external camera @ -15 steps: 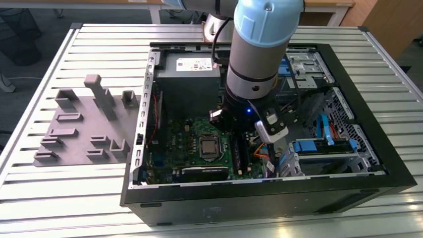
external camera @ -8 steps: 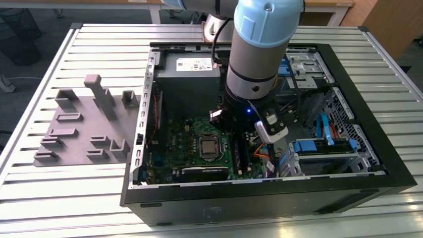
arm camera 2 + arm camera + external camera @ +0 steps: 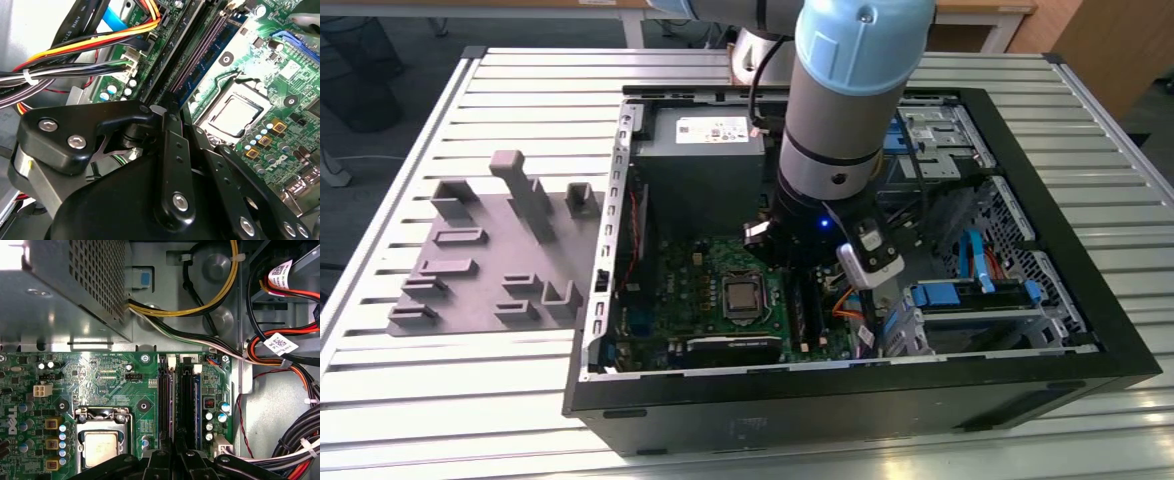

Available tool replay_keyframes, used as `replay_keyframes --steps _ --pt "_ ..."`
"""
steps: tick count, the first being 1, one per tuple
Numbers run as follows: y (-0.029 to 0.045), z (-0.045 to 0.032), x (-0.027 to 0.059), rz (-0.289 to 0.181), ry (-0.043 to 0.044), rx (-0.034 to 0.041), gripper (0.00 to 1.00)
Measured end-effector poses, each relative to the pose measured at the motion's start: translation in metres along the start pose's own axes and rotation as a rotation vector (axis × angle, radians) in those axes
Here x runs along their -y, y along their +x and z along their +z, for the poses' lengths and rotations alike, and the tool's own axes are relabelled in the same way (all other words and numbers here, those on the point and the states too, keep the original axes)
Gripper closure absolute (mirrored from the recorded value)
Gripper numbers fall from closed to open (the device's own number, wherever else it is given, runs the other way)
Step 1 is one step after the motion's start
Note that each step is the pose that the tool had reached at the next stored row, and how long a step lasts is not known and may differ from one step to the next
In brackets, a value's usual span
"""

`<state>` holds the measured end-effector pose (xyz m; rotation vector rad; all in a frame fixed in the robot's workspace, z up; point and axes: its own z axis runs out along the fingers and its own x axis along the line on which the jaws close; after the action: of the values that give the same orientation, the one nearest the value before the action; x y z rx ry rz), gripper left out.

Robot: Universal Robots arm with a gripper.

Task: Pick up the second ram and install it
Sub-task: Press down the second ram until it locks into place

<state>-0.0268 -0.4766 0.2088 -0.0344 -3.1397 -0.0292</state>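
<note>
The second ram stands on edge in a long black motherboard slot, seen from above as a thin purplish strip. In the second wrist view the same stick runs straight into the fingertips. My gripper sits low over the slots, its black fingers closed to a narrow gap on either side of the stick's end. In the exterior view the gripper reaches down inside the open computer case, beside the processor. Another blue stick stands in the neighbouring slot.
The power supply box looms beside the slots. Bundles of coloured cables run along the drive side. The processor socket lies beside the slots. A grey holder fixture rests on the slatted table at the exterior view's left, outside the case wall.
</note>
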Motion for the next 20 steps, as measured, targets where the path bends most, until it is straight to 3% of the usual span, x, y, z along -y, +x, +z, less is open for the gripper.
replay_keyframes --steps 20 --pt "-0.0008 0.0013 -0.0014 -0.007 0.0036 -0.0001 0.86"
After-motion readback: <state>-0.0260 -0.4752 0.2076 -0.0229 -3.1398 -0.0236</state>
